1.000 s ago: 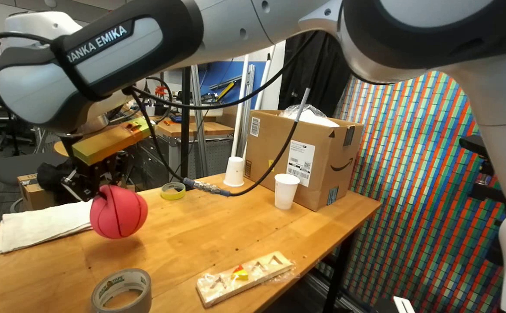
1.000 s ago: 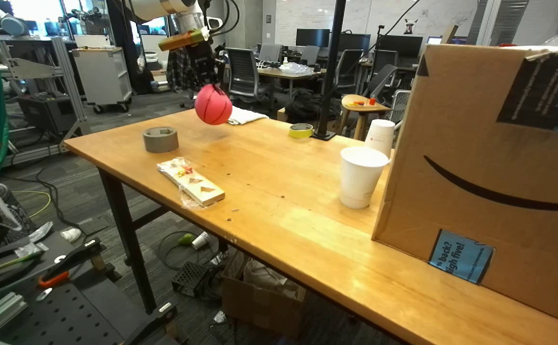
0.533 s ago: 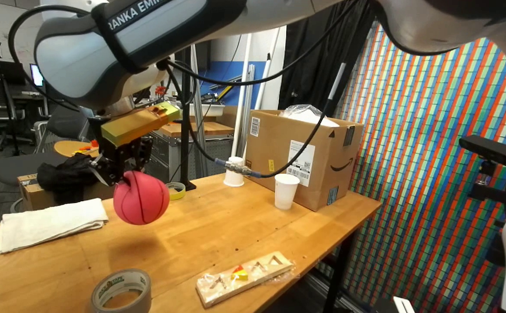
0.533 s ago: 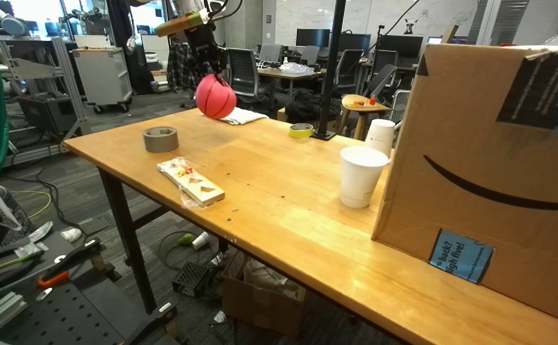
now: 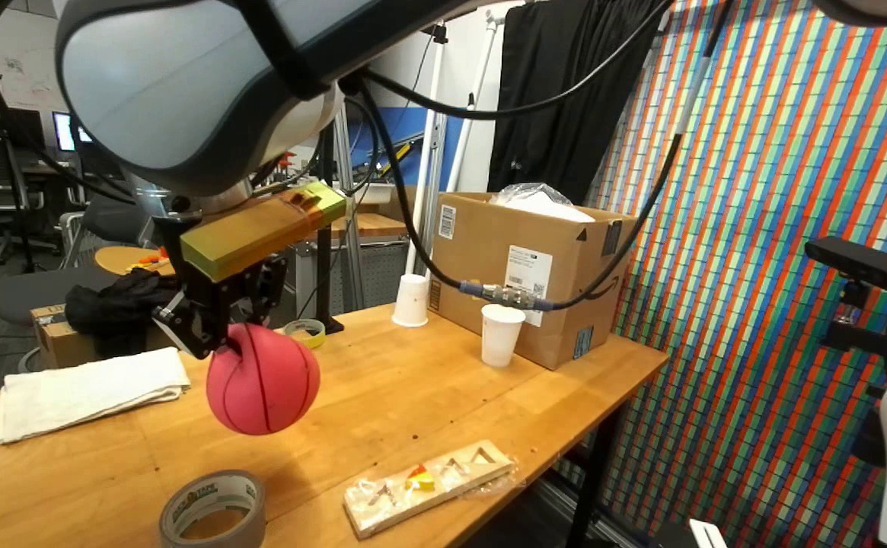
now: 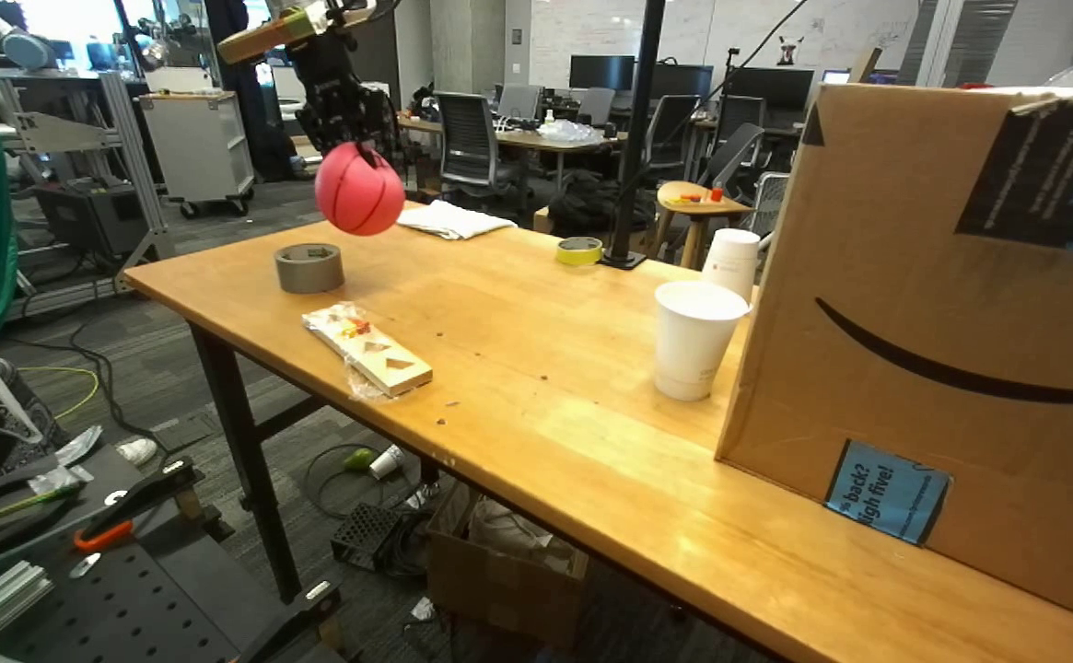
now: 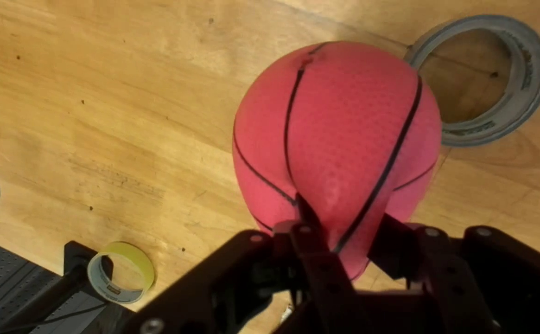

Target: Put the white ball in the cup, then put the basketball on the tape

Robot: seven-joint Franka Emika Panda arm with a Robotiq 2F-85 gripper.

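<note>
In an exterior view the wooden table [image 5: 382, 396] spreads from the left edge to right of centre, carrying a towel [image 5: 93, 392] at left and a board [image 5: 451, 498] with triangular cut-outs at lower centre. Left of centre the gripper [image 5: 239, 335] is clamped on the ball [image 5: 264, 380], which hangs clear of the table; the tape [image 5: 254, 521] lies at the bottom, left of centre. The cup [image 5: 501, 339] stands upright near a carton [image 5: 481, 243], an inverted cup [image 5: 411, 299] to its left. A black curtain [image 5: 542, 46] hangs at upper centre; a coloured grid [image 5: 755, 228] covers the right. In an exterior view with chairs [image 6: 464, 143] and a whiteboard [image 6: 757, 32] across the top, the carton fills the right edge, grey carpet [image 6: 177, 368] shows at lower left, and an open box [image 6: 504, 580] sits below the table. The ball is at upper left, above and right of the tape. In the wrist view the ball fills the centre, dented where the gripper squeezes it; the tape lies flat at upper right, partly behind it, and a yellow roll [image 7: 145, 266] at lower left.
</note>
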